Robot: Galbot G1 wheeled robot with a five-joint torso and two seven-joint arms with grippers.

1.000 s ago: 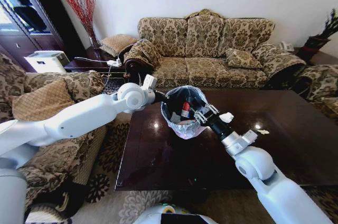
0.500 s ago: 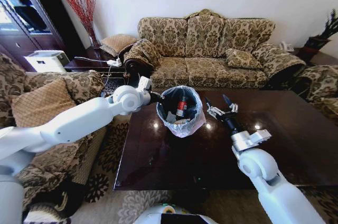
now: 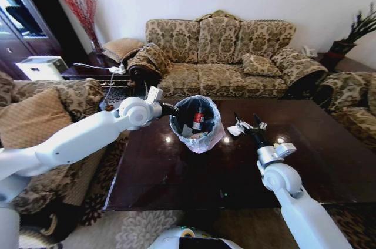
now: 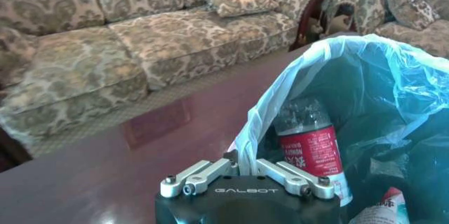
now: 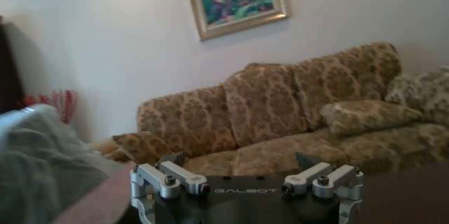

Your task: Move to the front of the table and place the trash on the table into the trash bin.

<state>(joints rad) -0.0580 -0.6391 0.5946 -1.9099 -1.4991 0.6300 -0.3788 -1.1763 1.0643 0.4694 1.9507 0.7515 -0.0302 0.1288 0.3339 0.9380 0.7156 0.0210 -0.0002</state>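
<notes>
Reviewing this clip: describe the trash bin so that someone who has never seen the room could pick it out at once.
Start at the table, the large glossy dark reddish-brown one in front of the patterned sofa. The trash bin is over its left part, with the left gripper at its rim. It is round and pinkish outside, lined with a pale ruffled bag, and holds a clear bottle with a red label.

You have a table (image 3: 176, 167) of dark wood so glossy it mirrors the lights, and a bin (image 3: 195, 124) lined with thin, crinkled translucent plastic that ruffles over its rim. Inside, the bottle (image 4: 312, 142) is clear plastic with a red printed label. Your arms are smooth white plastic, the sofa (image 3: 226, 55) a matt patterned cloth.
</notes>
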